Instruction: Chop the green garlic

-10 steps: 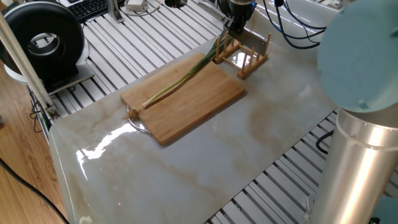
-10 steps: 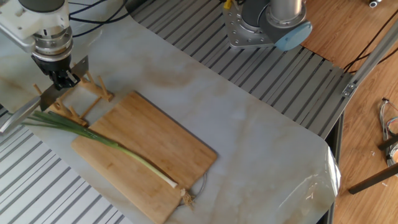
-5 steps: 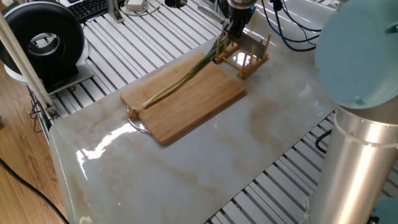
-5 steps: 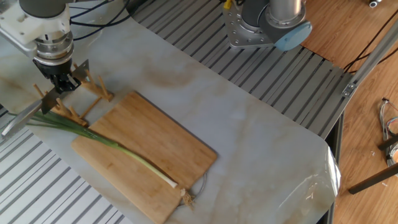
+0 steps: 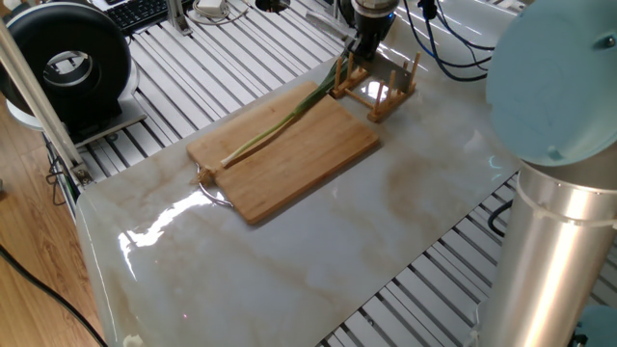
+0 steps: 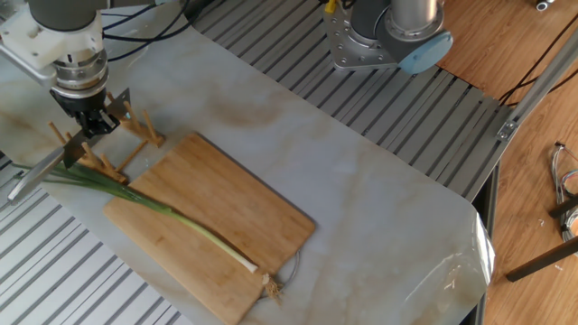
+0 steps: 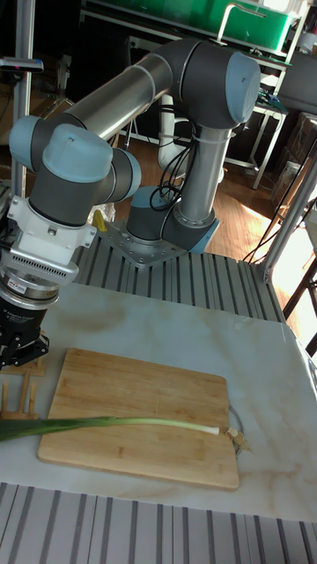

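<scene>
So far the garlic (image 6: 172, 219) lies whole on the board (image 6: 226, 217); no cuts. Gripper (image 6: 88, 122), at the board's 10 o'clock, is clamped on a knife (image 6: 41, 170) at the rack (image 6: 135, 135). All chopping remains.

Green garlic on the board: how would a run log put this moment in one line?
gripper: shut on grey-bladed knife by slatted wooden rack | long green garlic stalk: whole, lying on wooden cutting board | chopping: not begun

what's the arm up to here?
The gripper is at the wooden rack off the board's far end, closed on a knife whose blade sticks out past the rack. The garlic lies whole along the board, green tips hanging over the edge by the rack. No cuts yet.
</scene>
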Controlling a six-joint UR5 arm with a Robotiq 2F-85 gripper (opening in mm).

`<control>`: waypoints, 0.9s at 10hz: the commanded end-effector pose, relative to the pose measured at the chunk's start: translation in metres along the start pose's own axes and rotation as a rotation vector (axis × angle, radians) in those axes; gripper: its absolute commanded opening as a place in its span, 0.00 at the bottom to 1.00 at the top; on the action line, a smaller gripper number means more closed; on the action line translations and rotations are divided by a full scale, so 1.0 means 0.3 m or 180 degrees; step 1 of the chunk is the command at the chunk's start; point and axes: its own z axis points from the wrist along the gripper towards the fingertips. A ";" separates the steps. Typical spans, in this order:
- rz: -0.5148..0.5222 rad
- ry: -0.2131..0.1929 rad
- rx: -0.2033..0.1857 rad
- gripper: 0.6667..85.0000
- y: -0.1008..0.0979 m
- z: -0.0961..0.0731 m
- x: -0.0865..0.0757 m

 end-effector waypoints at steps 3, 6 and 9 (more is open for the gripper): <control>-0.0073 0.0049 -0.0071 0.11 0.011 0.001 0.013; -0.0059 0.0070 -0.0063 0.14 0.005 0.005 0.018; -0.0005 0.0093 -0.0031 0.13 -0.006 0.013 0.028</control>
